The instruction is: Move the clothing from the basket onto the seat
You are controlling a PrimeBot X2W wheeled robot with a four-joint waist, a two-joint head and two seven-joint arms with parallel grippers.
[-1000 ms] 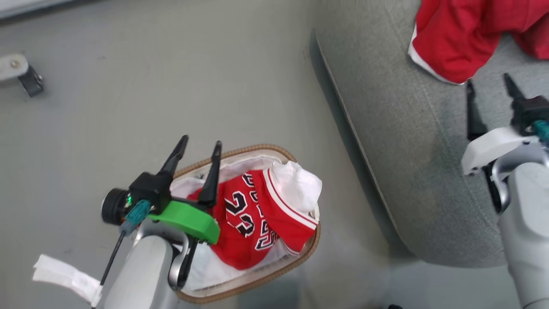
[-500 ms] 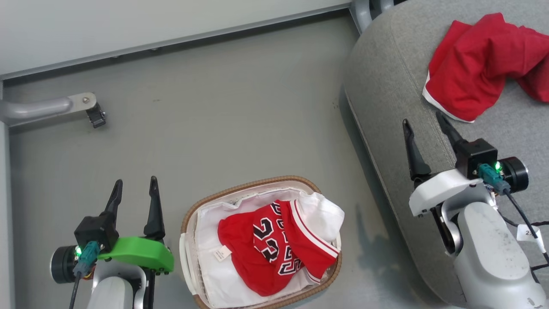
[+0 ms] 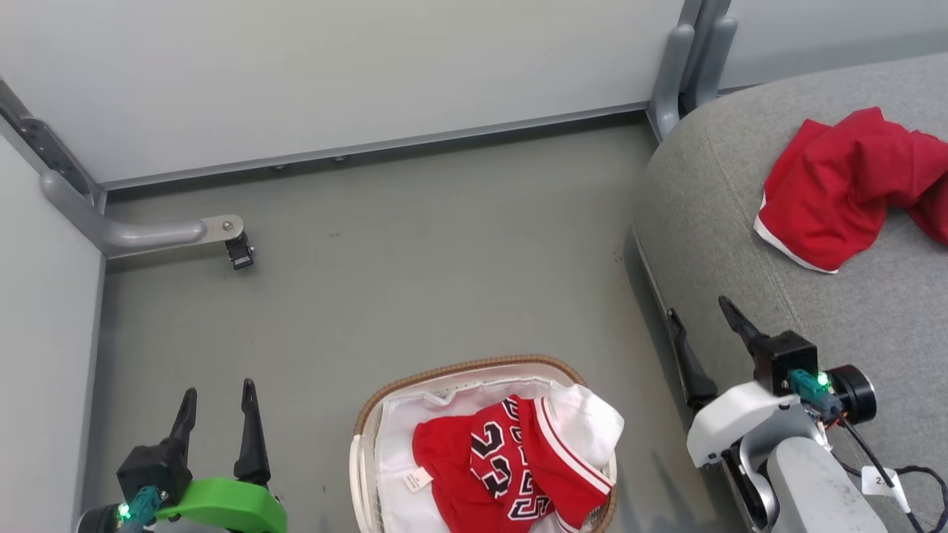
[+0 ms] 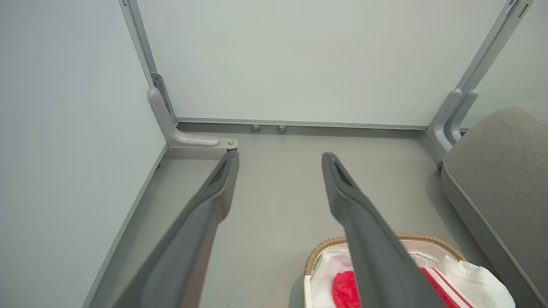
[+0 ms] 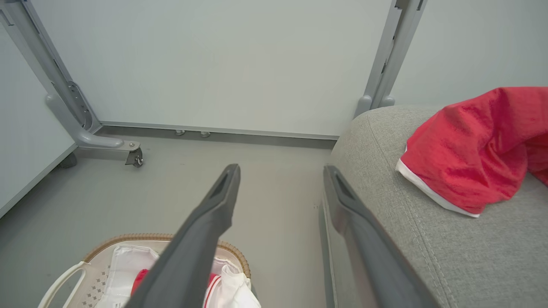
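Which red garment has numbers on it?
The jersey in the laundry basket, with black 23s. The piece on the couch cushion is plain red, white-hemmed.

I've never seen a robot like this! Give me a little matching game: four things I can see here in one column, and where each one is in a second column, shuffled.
Things:
1. numbered red jersey
2. plain red garment
3. basket
4. left gripper

Places:
a. lying on the grey seat
b. standing on the floor beside the seat
c. open, above bare floor to the basket's left
d. inside the basket

Pairs: 1-d, 2-a, 3-b, 4-c.
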